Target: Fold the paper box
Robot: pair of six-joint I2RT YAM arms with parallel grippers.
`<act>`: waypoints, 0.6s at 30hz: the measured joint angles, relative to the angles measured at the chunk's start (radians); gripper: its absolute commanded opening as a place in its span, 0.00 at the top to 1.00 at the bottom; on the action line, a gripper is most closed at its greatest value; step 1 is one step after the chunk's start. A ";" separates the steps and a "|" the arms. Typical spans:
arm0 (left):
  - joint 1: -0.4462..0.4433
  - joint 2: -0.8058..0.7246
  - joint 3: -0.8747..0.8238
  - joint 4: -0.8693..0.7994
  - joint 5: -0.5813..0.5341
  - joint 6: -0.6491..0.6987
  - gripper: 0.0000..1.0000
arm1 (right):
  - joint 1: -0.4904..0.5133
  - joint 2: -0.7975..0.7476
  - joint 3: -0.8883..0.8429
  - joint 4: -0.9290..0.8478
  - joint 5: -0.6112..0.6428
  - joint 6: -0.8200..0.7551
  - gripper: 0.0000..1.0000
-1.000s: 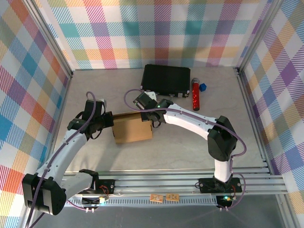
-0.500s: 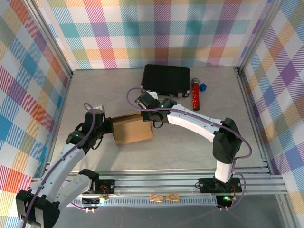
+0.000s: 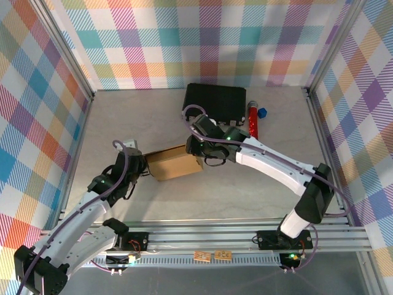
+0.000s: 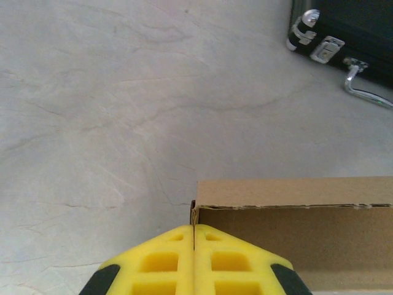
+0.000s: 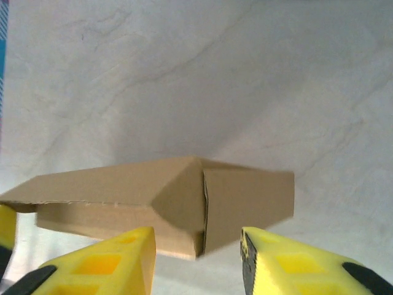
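Top external, one paper box (image 3: 175, 163), one black case (image 3: 215, 101)

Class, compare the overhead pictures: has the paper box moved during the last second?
Yes. The paper box has turned slightly; its right end now sits closer to the black case at the back of the table.

Left end effector (image 4: 194, 236) closed — right (image 5: 198, 246) parted
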 measured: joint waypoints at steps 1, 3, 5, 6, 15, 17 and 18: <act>-0.013 0.000 -0.001 -0.006 -0.022 -0.006 1.00 | 0.000 -0.011 -0.008 0.000 -0.016 0.030 0.56; -0.048 0.002 -0.001 -0.016 -0.067 -0.018 1.00 | 0.000 -0.026 -0.019 0.004 -0.045 0.082 0.55; -0.080 0.012 -0.001 -0.024 -0.107 -0.029 1.00 | 0.000 -0.034 -0.023 0.004 -0.070 0.126 0.54; -0.098 0.022 0.000 -0.028 -0.135 -0.038 1.00 | 0.000 -0.037 -0.027 0.007 -0.082 0.148 0.53; -0.236 0.137 0.033 -0.062 -0.341 -0.123 1.00 | -0.030 -0.114 -0.196 0.099 -0.179 0.357 0.41; -0.257 0.158 0.041 -0.070 -0.361 -0.140 1.00 | -0.042 -0.144 -0.258 0.143 -0.204 0.424 0.38; -0.267 0.171 0.048 -0.077 -0.372 -0.148 1.00 | -0.045 -0.161 -0.289 0.166 -0.216 0.462 0.36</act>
